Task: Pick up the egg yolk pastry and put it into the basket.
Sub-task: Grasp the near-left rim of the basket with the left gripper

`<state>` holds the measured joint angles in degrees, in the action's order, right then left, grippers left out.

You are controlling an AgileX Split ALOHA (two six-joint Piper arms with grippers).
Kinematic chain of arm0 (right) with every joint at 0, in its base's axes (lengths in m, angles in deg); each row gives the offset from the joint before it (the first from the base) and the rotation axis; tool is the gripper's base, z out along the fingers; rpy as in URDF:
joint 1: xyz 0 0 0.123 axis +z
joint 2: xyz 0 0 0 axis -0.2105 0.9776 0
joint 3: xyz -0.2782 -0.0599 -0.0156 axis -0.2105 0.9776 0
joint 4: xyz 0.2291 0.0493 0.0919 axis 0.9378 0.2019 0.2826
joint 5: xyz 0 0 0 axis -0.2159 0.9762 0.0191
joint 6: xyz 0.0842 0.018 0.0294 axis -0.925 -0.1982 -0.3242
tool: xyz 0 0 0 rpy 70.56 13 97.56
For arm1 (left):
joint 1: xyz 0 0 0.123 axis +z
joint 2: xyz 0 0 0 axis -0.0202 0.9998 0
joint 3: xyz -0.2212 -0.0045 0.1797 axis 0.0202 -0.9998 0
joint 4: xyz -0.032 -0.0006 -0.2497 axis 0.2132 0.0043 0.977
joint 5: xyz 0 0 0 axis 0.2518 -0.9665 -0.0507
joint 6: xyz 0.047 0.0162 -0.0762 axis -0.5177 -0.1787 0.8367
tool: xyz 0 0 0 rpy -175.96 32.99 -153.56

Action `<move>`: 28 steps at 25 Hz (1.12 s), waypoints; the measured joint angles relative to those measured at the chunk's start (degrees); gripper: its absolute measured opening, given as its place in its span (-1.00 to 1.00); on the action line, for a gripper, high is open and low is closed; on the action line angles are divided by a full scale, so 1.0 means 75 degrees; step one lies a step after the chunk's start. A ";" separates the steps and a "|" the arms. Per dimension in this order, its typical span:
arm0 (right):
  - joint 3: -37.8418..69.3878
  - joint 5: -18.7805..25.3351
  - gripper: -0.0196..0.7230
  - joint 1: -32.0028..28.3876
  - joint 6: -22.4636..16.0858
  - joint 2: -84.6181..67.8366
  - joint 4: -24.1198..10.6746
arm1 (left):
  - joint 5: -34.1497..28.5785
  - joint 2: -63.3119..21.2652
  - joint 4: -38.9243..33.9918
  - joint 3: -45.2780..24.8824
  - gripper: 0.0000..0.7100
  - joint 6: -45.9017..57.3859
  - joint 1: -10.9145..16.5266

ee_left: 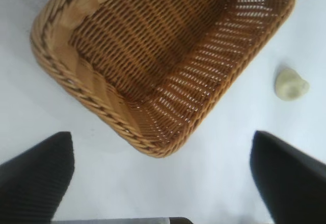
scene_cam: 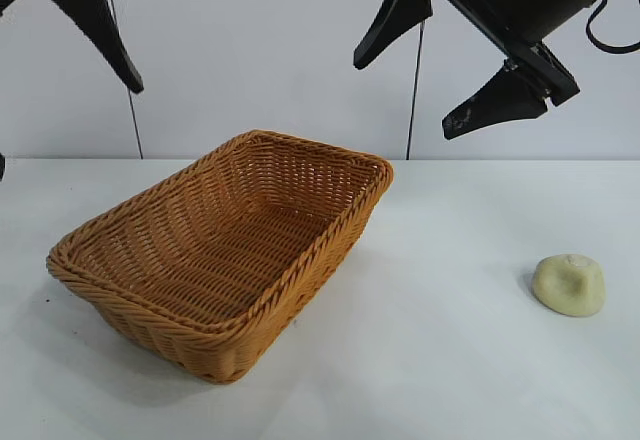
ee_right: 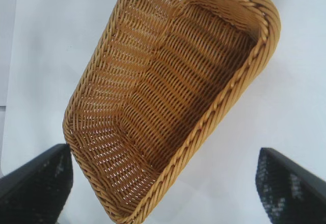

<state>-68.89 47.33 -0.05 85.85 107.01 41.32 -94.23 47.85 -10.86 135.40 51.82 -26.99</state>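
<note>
From the outside camera, a large rectangular woven wicker basket (scene_cam: 225, 250), orange-brown with a braided rim, stands on the white tabletop (scene_cam: 420, 360) left of the middle, turned at an angle to the edges. The small pale cream-yellow dome-shaped egg yolk pastry (scene_cam: 569, 284) lies on the tabletop close to the right edge, well apart from the basket. The right gripper (scene_cam: 440, 65) hangs high above the table, between basket and pastry, with its black fingers spread wide and nothing between them. Of the left gripper only one black finger (scene_cam: 100, 22) shows at the top left corner, high over the table.

In the left wrist view, the left gripper (ee_left: 163, 178) is released, its two dark fingers far apart and empty. The basket (ee_left: 91, 99) is under it, and the pastry (ee_left: 290, 84) lies beside the basket on the bare table.

In the right wrist view, the right gripper (ee_right: 165, 183) is also spread open and holds nothing. The basket (ee_right: 209, 124) fills the picture, with nothing inside it.
</note>
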 joint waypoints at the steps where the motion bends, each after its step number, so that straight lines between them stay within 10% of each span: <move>1: 0.0000 0.0000 0.87 0.0000 0.0000 0.0000 0.0000 | 0.0007 0.0000 -0.0093 -0.0097 0.94 0.0287 0.0000; 28: 0.0000 -0.0023 0.87 0.0000 0.0000 0.0000 0.0000 | 0.2270 0.2433 0.0716 -0.1053 0.94 0.1261 -0.0128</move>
<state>-68.89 47.15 -0.05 85.85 107.01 41.32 -77.21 66.09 -5.49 127.50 61.28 -27.95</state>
